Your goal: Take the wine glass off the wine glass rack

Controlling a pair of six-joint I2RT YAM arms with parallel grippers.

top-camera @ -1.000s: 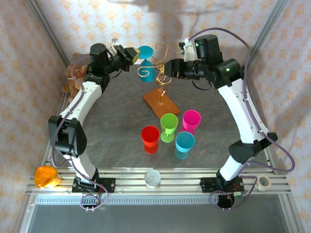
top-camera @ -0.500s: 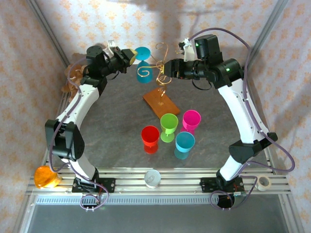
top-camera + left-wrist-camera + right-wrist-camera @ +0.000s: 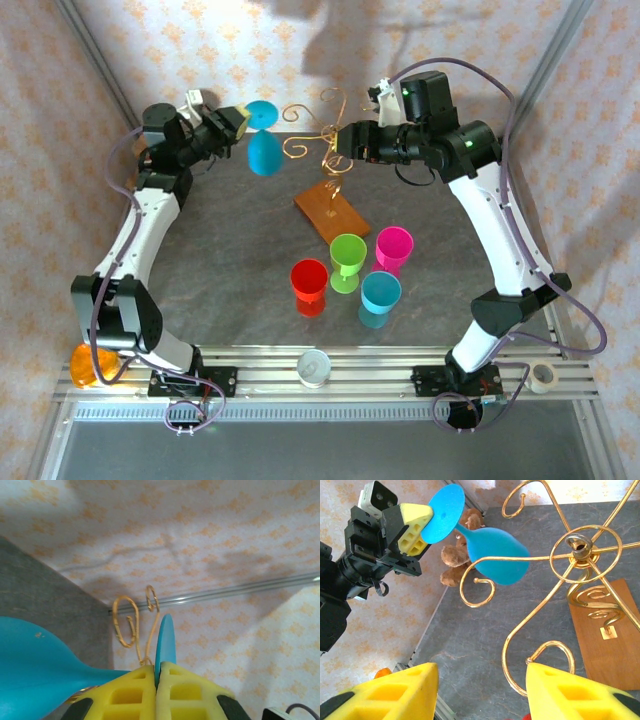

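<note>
Glass [image 3: 264, 150], blue, hangs pinched by its foot in the shut left gripper [image 3: 236, 124], just left of the rack [image 3: 333, 212] in the overhead view, bowl lowest and apparently clear of the nearest gold curl. The right gripper [image 3: 340, 150] hovers at the rack's other side. Against the frame a second earlier, left arm and glass have swung left, out from among the loops; the right arm has not budged.

From the left wrist, the gripper [image 3: 156, 675] has its yellow pads closed on the foot's thin edge, with the bowl bulging off to the left and the rack behind.

From the right wrist, the glass slants from foot at upper left to bowl at lower right, toward the rack. A wire arm crosses in front of the bowl, and contact is unclear. The right gripper [image 3: 480, 690] stands about half open, empty. With the bowl end nearest the wire, the pull likely has to run farther left.
</note>
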